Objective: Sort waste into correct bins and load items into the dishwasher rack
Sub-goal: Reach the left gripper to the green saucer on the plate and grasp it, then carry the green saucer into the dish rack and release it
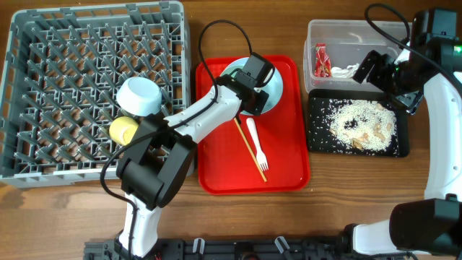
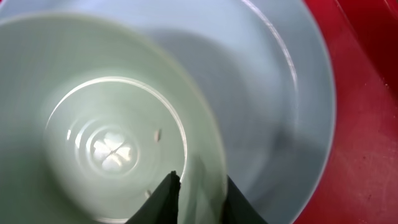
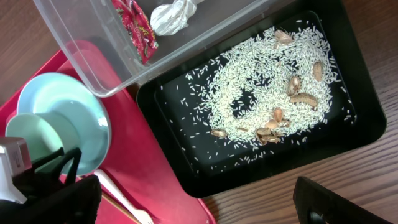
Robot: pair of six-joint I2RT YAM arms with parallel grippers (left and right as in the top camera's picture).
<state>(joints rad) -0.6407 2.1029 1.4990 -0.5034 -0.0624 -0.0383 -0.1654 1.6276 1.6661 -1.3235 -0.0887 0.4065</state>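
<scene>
A pale green bowl (image 2: pixel 112 143) sits on a blue saucer (image 2: pixel 280 93) at the back of the red serving tray (image 1: pixel 289 155). My left gripper (image 2: pixel 199 193) is closing on the bowl's rim, one finger inside and one outside; in the overhead view it is over the bowl (image 1: pixel 253 76). A wooden chopstick (image 1: pixel 249 149) and a white fork (image 1: pixel 257 144) lie on the red tray. The grey rack (image 1: pixel 65 65) holds a white bowl (image 1: pixel 139 95) and a yellow cup (image 1: pixel 123 130). My right gripper (image 3: pixel 193 198) is open and empty above the black tray (image 3: pixel 348 143) of rice (image 3: pixel 261 81).
The clear tub (image 3: pixel 81 50) behind the black tray holds the red-and-white wrapper (image 3: pixel 138 28) and the white tissue (image 3: pixel 169 17). Brown bits lie among the rice. Wooden table shows in front of the black tray. The left arm's cable arcs over the red tray.
</scene>
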